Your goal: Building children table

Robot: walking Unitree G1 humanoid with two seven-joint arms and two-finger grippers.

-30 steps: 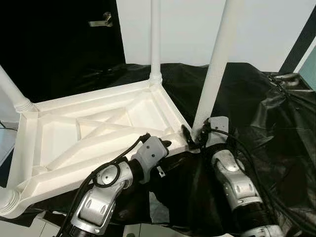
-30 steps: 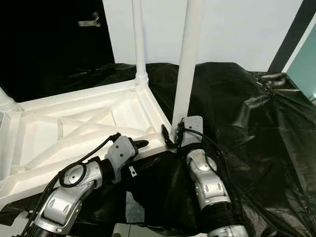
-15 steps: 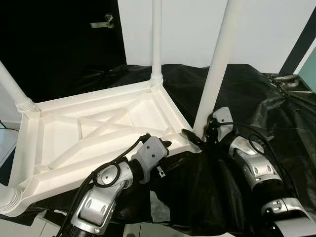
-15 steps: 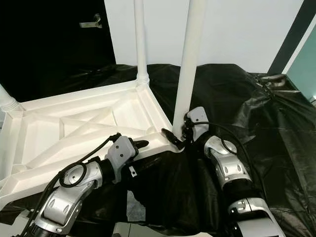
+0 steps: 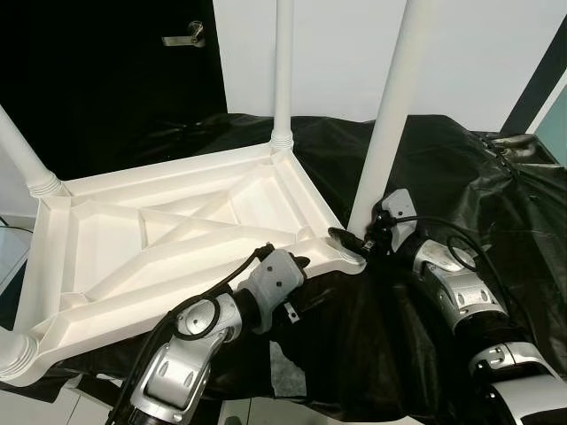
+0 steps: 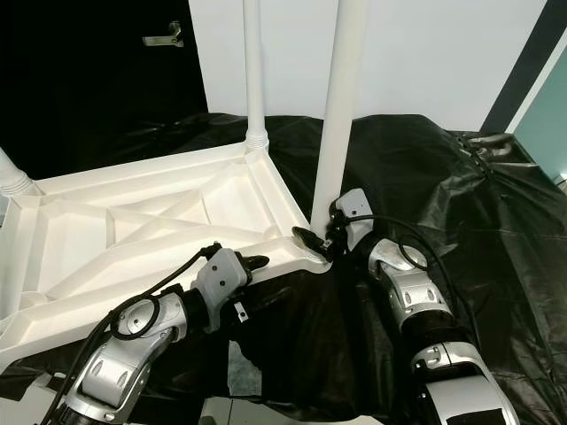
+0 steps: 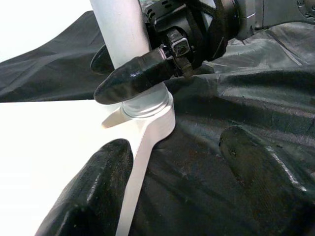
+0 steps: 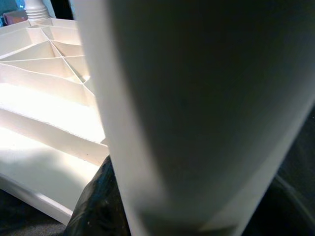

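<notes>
The white table top (image 5: 168, 235) lies upside down on a black sheet, with white legs standing up from its corners. My right gripper (image 5: 356, 241) is shut on the base of the near right leg (image 5: 385, 133), where it meets the corner socket. One black finger (image 7: 135, 76) wraps across the front of that leg, and the leg (image 8: 197, 113) stands very close in the right wrist view. My left gripper (image 5: 297, 261) is open at the table's front rim, left of that corner. One finger (image 7: 93, 191) lies over the white top, the other (image 7: 261, 167) over the sheet.
Another leg (image 5: 283, 71) stands at the far corner and one (image 5: 22, 164) at the left. The crumpled black sheet (image 5: 478, 195) covers the surface to the right. A dark door with a handle (image 5: 182, 38) and a white wall are behind.
My right arm has swung out to the right while its gripper stayed at the leg's base. The left gripper has edged slightly right along the rim.
</notes>
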